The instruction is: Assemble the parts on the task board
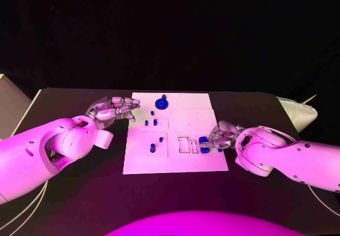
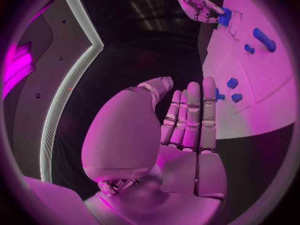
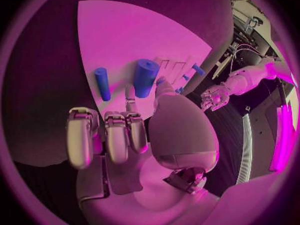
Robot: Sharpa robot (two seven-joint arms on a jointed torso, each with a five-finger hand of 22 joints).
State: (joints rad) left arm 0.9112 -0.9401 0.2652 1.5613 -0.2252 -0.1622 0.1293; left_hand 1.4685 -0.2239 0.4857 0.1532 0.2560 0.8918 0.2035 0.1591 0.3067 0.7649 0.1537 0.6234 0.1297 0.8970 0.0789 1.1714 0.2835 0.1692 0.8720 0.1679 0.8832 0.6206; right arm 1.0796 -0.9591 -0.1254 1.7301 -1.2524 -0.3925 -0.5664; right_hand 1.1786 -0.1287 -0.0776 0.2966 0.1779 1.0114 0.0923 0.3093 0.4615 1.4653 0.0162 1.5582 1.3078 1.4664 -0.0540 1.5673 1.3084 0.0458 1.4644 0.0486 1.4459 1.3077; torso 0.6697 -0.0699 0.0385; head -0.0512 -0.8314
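Right hand (image 1: 221, 136) apparently pinches a thick blue cylinder (image 3: 145, 77) on the task board (image 1: 177, 162); a loose pinch risks dropping it. Left hand (image 1: 113, 109) hovers, curled, holding nothing.

Matt white task board (image 1: 191, 115), black table (image 1: 85, 196)

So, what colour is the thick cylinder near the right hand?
Blue. The thick cylinder lies on the white task board, by the right hand; the right wrist view shows it best.
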